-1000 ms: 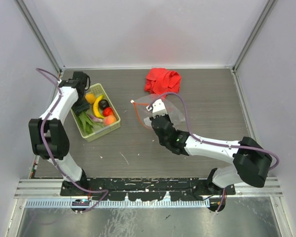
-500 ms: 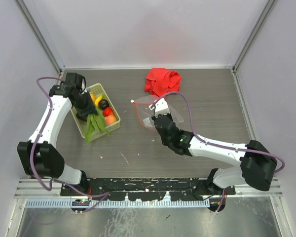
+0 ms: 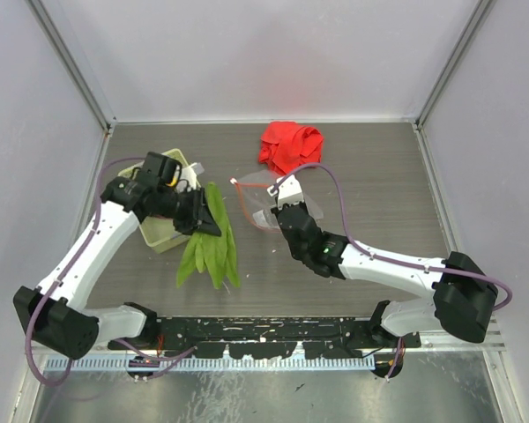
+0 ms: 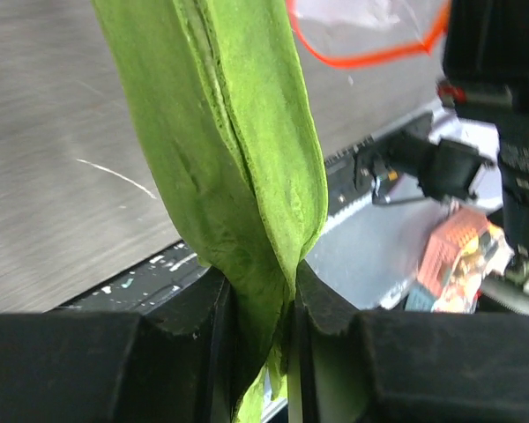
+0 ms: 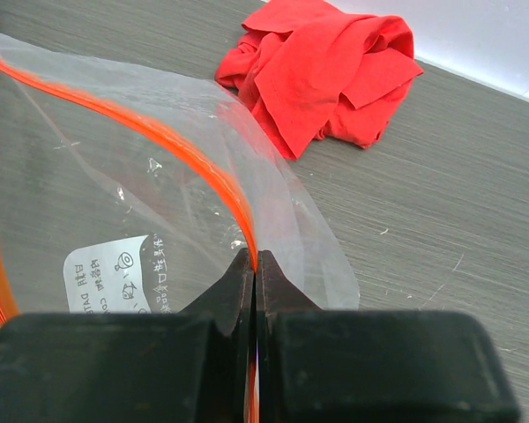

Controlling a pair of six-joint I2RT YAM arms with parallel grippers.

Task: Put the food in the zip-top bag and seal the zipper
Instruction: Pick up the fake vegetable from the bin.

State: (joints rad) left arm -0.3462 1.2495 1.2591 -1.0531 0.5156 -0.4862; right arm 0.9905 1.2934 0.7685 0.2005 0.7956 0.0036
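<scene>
- The left gripper (image 4: 263,300) is clamping the green pods (image 4: 238,159) around the middle. The bundle is stretching out long and limp between the basket and the bag, and I cannot tell whether its free tips are brushing the table (image 3: 379,203).
- The right gripper (image 5: 254,264) is clenched on the zipper (image 5: 185,150). It is lifting one lip of the zip-top bag (image 5: 115,194), so the mouth is gaping toward the left arm.
- The step in hand looks to be carrying the pods into that mouth.
  - Doing it well means leading with the loose tips and aiming inside the red-orange loop.
  - The left jaws should let go only once most of the length is inside, since floppy pods will likely drape over the lip.
  - The right arm should be holding the lip high and steady meanwhile.
- The basket (image 3: 159,233) is sitting behind the left arm, which is hiding most of its remaining food.
- The red cloth (image 3: 289,145) is lying farthest back, apart from the bag's mouth.
</scene>
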